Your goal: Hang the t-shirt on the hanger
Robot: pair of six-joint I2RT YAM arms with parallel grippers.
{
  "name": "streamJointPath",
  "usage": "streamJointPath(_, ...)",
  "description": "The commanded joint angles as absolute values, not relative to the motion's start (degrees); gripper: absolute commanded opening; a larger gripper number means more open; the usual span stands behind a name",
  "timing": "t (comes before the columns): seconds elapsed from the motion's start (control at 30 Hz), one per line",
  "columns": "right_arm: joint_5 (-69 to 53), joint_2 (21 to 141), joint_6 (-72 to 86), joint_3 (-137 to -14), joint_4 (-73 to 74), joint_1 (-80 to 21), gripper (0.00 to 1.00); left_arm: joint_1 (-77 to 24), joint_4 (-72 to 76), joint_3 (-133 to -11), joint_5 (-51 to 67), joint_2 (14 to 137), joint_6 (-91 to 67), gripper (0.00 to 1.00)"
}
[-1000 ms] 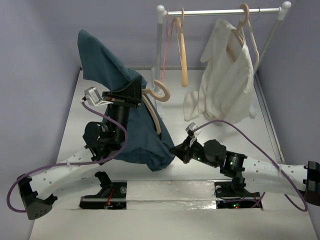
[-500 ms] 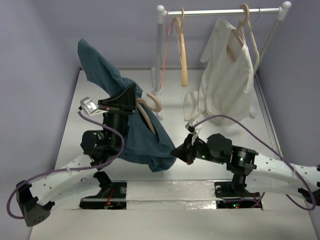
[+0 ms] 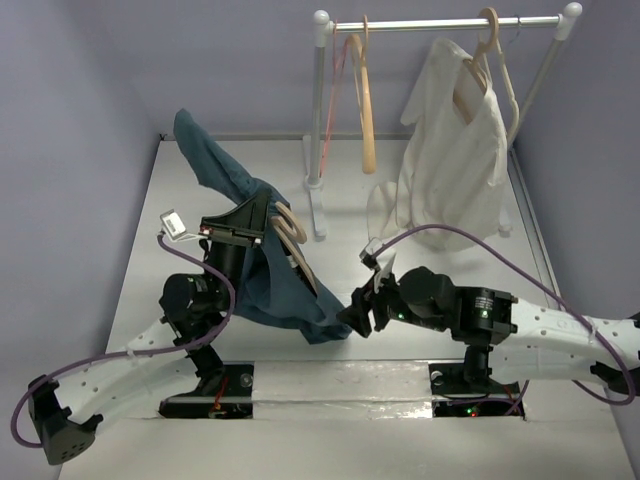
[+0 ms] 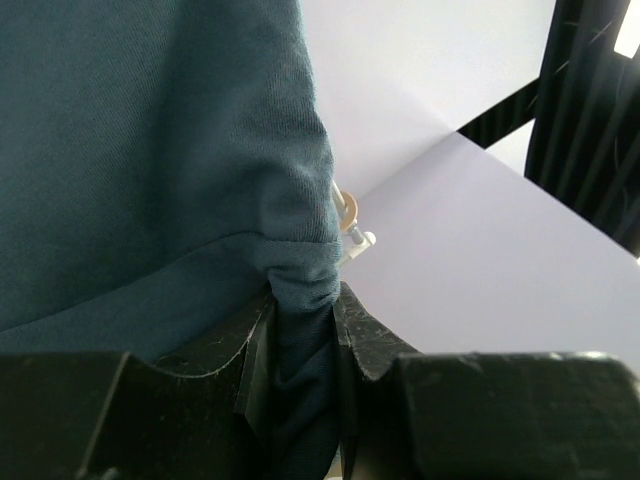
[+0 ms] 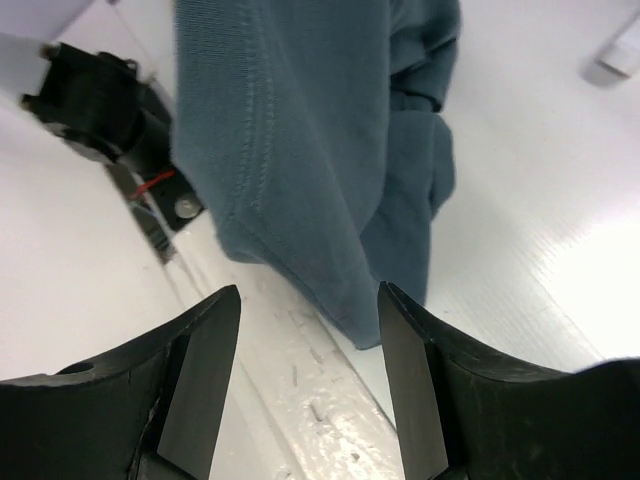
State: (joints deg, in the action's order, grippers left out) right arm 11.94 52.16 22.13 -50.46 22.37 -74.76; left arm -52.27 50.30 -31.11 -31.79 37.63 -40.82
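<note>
- At the left-centre of the table [image 3: 140,290], in the top view, the t-shirt [image 3: 275,295] hangs lifted off the surface. One end rises toward the far left and the bulk droops to a low corner near the arm bases.
- The hanger [image 3: 288,228] shows only in the top view. Its curved hook and one sloping shoulder poke out of the teal cloth on its right side, just beside the left gripper [image 3: 265,222].
- The left wrist view adds what the top view hides: the left gripper [image 4: 305,340] has its jaws drawn narrow, pinching a bunched fold of the t-shirt [image 4: 150,150] between them. Whether any of the hanger sits inside that fold I cannot tell.
- The top view puts the right gripper [image 3: 352,318] at the shirt's low right corner, but does not show how its jaws stand.
- The right wrist view settles it: the right gripper [image 5: 308,290] has its jaws wide apart and grips nothing. The stitched hem of the t-shirt [image 5: 300,130] hangs just beyond the fingertips.
- At the far right in the top view, a rack [image 3: 440,22] carries a yellow-orange hanger [image 3: 366,120] and a cream-white garment [image 3: 455,160], well apart from both arms.
</note>
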Motion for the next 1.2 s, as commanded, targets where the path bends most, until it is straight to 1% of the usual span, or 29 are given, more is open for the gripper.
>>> streamJointPath(0.0, 17.3, 55.4, 20.3, -53.1, 21.9, -77.1, 0.63, -52.0, 52.7, -31.3, -31.7, 37.2, -44.7, 0.00)
streamJointPath(0.1, 20.9, 58.0, 18.7, -54.8, 20.6, -80.3, 0.63, -52.0, 52.4, -31.4, -32.0, 38.6, -45.2, 0.00)
streamJointPath(0.23, 24.6, 61.9, 17.0, -55.7, 18.5, -81.0, 0.63, -52.0, 52.2, -31.7, -31.7, 39.6, -46.8, 0.00)
streamJointPath(0.27, 25.6, 62.5, 16.7, -55.9, 18.2, -81.0, 0.62, -52.0, 51.7, -31.8, -31.5, 39.6, -47.1, 0.00)
streamJointPath(0.33, 28.0, 63.2, 16.3, -55.9, 16.5, -81.0, 0.57, -52.0, 50.8, -32.3, -31.1, 39.7, -47.5, 0.00)
streamJointPath(0.47, 28.5, 62.0, 15.6, -55.5, 12.7, -81.0, 0.49, -52.0, 48.8, -32.2, -31.0, 39.2, -48.1, 0.00)
streamJointPath(0.77, 30.1, 61.8, 11.4, -57.0, 6.2, -81.0, 0.41, -52.0, 49.0, -29.0, -28.2, 38.9, -53.5, 0.00)
streamJointPath(0.87, 31.1, 63.3, 10.4, -57.3, 4.6, -81.0, 0.36, -52.0, 49.4, -28.9, -26.8, 39.1, -55.0, 0.00)
streamJointPath(0.93, 32.0, 64.1, 9.8, -57.5, 3.7, -81.0, 0.36, -52.0, 49.4, -28.8, -26.2, 39.3, -55.4, 0.00)
streamJointPath(0.97, 32.0, 64.2, 9.9, -57.7, 3.8, -81.0, 0.38, -52.0, 49.4, -28.8, -26.2, 39.3, -55.5, 0.00)
streamJointPath(1.0, 31.6, 64.1, 10.3, -58.8, 4.4, -81.0, 0.50, -52.0, 48.9, -28.9, -26.5, 39.2, -55.3, 0.00)
streamJointPath(1.03, 31.4, 63.7, 11.6, -59.3, 7.3, -81.0, 0.57, -52.0, 48.3, -29.3, -27.8, 38.9, -54.7, 0.00)
streamJointPath(1.07, 30.2, 62.2, 12.2, -59.0, 8.3, -81.0, 0.71, -52.0, 47.3, -29.6, -28.4, 38.7, -53.3, 0.00)
streamJointPath(1.17, 26.2, 58.1, 14.7, -56.8, 11.2, -81.0, 0.82, -52.0, 46.4, -31.1, -30.4, 38.2, -51.0, 0.00)
